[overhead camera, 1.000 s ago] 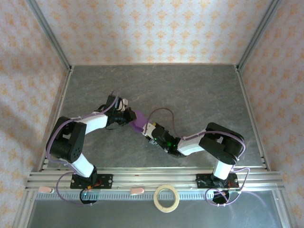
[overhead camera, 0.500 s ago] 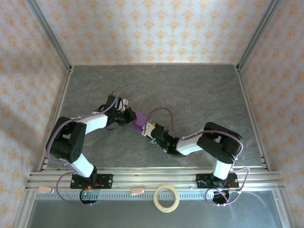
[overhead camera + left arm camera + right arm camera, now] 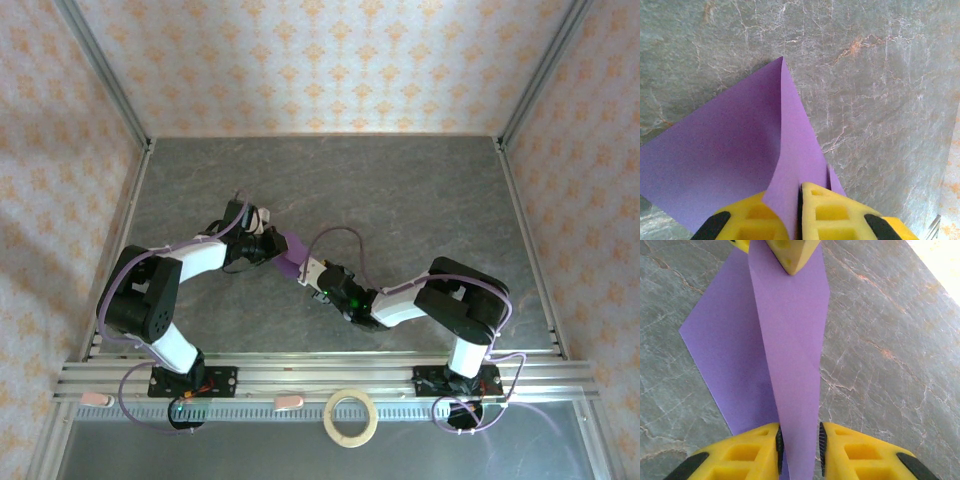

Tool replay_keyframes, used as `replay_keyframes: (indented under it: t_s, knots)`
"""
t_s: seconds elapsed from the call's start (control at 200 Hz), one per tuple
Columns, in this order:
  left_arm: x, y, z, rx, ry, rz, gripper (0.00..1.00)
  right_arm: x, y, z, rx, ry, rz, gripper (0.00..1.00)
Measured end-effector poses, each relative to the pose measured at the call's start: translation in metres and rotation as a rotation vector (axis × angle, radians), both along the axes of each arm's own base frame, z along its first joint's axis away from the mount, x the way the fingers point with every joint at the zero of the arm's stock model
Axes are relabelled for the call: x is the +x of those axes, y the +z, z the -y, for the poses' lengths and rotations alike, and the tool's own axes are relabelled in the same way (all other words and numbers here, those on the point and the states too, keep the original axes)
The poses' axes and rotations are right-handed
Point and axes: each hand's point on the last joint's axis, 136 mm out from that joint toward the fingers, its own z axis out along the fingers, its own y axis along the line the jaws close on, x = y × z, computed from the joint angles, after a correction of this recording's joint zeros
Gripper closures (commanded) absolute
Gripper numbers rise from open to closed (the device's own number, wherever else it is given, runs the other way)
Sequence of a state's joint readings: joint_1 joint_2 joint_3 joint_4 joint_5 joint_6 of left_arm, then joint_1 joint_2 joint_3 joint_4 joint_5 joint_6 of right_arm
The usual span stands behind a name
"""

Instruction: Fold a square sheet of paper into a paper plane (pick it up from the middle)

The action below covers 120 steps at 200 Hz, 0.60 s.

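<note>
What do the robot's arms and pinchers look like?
The left arm and right arm are black and white with rounded joints and thin purple cables. The left gripper and right gripper have chunky yellow fingers with square hollows.

A robot test cell in a lab: a grey marble-patterned bench [image 3: 400, 190] boxed in by orange-patterned wallpaper panels [image 3: 320, 60] on aluminium frame posts [image 3: 103, 70], with two white-and-black robot arms [image 3: 190, 258] bolted to a slotted aluminium rail [image 3: 320, 372] along the frame's lower edge.
</note>
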<state>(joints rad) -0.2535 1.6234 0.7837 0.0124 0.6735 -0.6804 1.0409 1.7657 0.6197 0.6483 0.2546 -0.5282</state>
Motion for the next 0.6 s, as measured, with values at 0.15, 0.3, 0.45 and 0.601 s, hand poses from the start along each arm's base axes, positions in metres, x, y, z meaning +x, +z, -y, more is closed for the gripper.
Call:
replay_keyframes:
  t_s: [0.15, 0.3, 0.45, 0.601]
  knots:
    - [0.0000, 0.0000, -0.0001, 0.000, 0.000, 0.000, 0.87, 0.0000, 0.0001, -0.0002, 0.003, -0.001, -0.002, 0.72]
    - [0.0000, -0.0001, -0.0001, 0.000, 0.000, -0.001, 0.87, -0.0004, 0.0006, -0.0013, 0.010, 0.002, -0.003, 0.80]
    - [0.0000, 0.0000, -0.0001, 0.000, 0.000, 0.000, 0.87, -0.0010, 0.0009, -0.0028, 0.024, 0.002, -0.012, 0.84]
    - [0.0000, -0.0001, -0.0001, 0.000, 0.000, 0.000, 0.87, -0.0021, 0.0002, -0.0039, 0.041, -0.001, -0.027, 0.83]
